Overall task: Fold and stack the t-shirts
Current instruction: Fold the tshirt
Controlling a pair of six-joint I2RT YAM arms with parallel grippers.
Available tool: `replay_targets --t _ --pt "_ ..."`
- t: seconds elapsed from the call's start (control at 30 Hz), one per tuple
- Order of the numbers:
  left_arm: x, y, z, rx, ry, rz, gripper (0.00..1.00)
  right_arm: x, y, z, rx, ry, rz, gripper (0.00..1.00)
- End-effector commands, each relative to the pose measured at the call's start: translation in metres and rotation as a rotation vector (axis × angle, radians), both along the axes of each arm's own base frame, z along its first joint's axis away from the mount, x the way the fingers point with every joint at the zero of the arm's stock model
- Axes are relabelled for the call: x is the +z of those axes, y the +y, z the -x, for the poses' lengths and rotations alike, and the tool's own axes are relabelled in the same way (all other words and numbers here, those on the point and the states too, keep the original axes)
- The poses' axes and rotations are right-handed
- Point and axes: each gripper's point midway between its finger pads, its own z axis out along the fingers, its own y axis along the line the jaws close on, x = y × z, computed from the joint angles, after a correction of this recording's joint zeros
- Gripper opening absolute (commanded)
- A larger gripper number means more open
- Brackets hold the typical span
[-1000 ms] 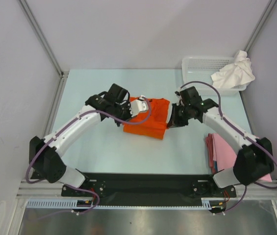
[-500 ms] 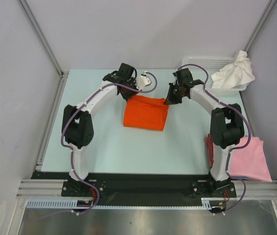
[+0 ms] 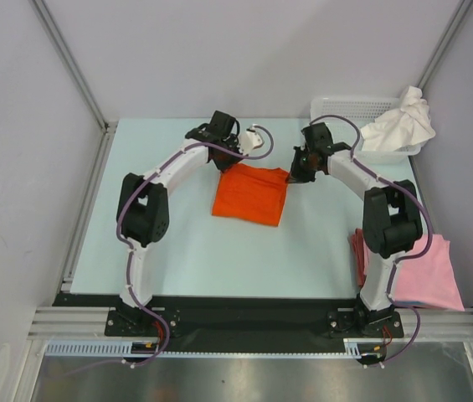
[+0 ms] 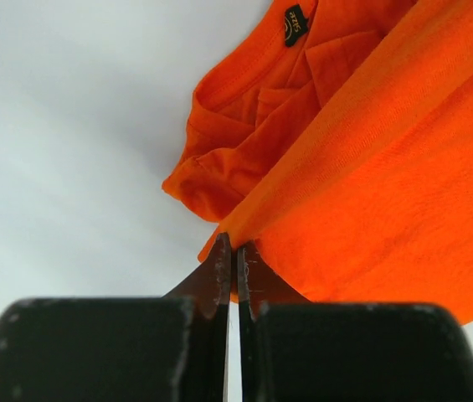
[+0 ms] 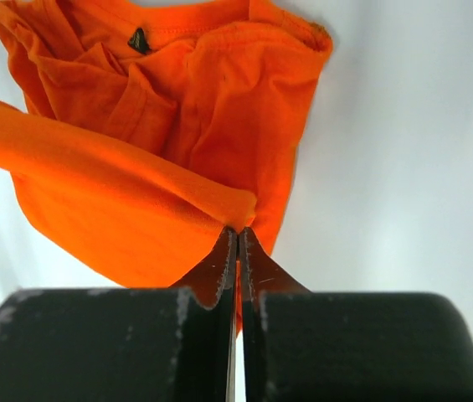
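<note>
The bright orange t-shirt [image 3: 250, 194] lies folded over in the middle of the table. My left gripper [image 3: 234, 161] is shut on its far left corner, seen pinched in the left wrist view [image 4: 345, 184]. My right gripper [image 3: 293, 174] is shut on its far right corner, seen in the right wrist view [image 5: 136, 193]. Both hold the far edge lifted. A white t-shirt [image 3: 401, 122] hangs crumpled over the basket. Pale pink t-shirts [image 3: 412, 272] lie at the near right beside the right arm's base.
A white lattice basket [image 3: 347, 110] stands at the far right corner. Grey walls with metal rails enclose the table on three sides. Both arms stretch far forward over the table's middle.
Both grippers have carried the orange shirt's edge from its middle to the far side, and the shirt now lies flatter. The arms are stretched out further.
</note>
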Motion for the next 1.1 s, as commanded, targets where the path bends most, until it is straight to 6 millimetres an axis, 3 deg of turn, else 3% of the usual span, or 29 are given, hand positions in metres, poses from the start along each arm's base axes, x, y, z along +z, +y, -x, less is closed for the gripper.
replay_targets --t 0.0,0.03,0.1,0.2,0.23,0.27,0.3,0.33,0.4,0.47,0.53,0.57,0.6,0.67,0.77,0.87,0.97,1.07 --pt "0.018 0.008 -0.019 0.047 -0.075 0.013 0.00 0.018 -0.019 -0.022 -0.064 -0.079 0.032 0.00" --pt "0.013 0.008 -0.020 0.048 -0.066 0.004 0.00 0.010 -0.018 -0.026 -0.065 -0.067 0.035 0.00" --pt "0.012 0.008 -0.024 0.053 -0.073 0.000 0.00 0.018 -0.013 -0.038 -0.065 -0.097 0.019 0.00" --pt "0.005 0.010 -0.033 0.072 -0.098 -0.018 0.06 0.006 -0.017 -0.047 -0.086 -0.086 0.043 0.03" --pt "0.004 0.010 -0.037 0.082 -0.110 -0.023 0.11 0.000 -0.018 -0.049 -0.097 -0.080 0.048 0.09" --pt "0.000 0.011 -0.044 0.098 -0.129 -0.030 0.24 -0.002 -0.019 -0.054 -0.109 -0.092 0.050 0.18" --pt "0.002 0.011 -0.050 0.114 -0.144 -0.022 0.29 -0.002 -0.022 -0.059 -0.127 -0.104 0.055 0.37" --pt "0.003 0.009 -0.054 0.125 -0.157 -0.018 0.43 0.000 -0.022 -0.066 -0.134 -0.129 0.054 0.42" --pt "0.011 0.012 -0.072 0.183 -0.221 -0.014 0.54 0.000 -0.023 -0.074 -0.145 -0.140 0.062 0.50" --pt "0.024 0.017 -0.085 0.236 -0.277 -0.007 0.64 0.017 -0.019 -0.078 -0.136 -0.172 0.049 0.50" --pt "0.042 0.025 -0.090 0.299 -0.296 0.035 0.66 0.029 -0.016 -0.073 -0.118 -0.201 0.052 0.51" --pt "0.044 0.027 -0.088 0.311 -0.283 0.055 0.67 0.022 -0.017 -0.065 -0.097 -0.193 0.073 0.51" --pt "0.049 0.026 -0.082 0.324 -0.257 0.113 0.67 0.033 -0.016 -0.060 -0.085 -0.217 0.069 0.52" --pt "0.050 0.035 -0.078 0.352 -0.234 0.164 0.68 0.026 -0.012 -0.049 -0.064 -0.211 0.060 0.53" --pt "0.025 0.033 -0.051 0.361 -0.105 0.220 0.67 0.003 -0.008 -0.028 -0.062 -0.119 0.028 0.61" --pt "0.005 0.029 -0.023 0.382 0.019 0.249 0.67 -0.011 -0.002 -0.016 -0.064 -0.070 -0.015 0.78" --pt "-0.005 0.030 -0.009 0.407 0.045 0.282 0.68 -0.032 0.010 -0.010 -0.043 -0.024 -0.072 0.79" --pt "-0.015 0.036 -0.014 0.464 0.028 0.275 0.68 -0.050 0.018 -0.012 -0.047 0.024 -0.108 0.78"
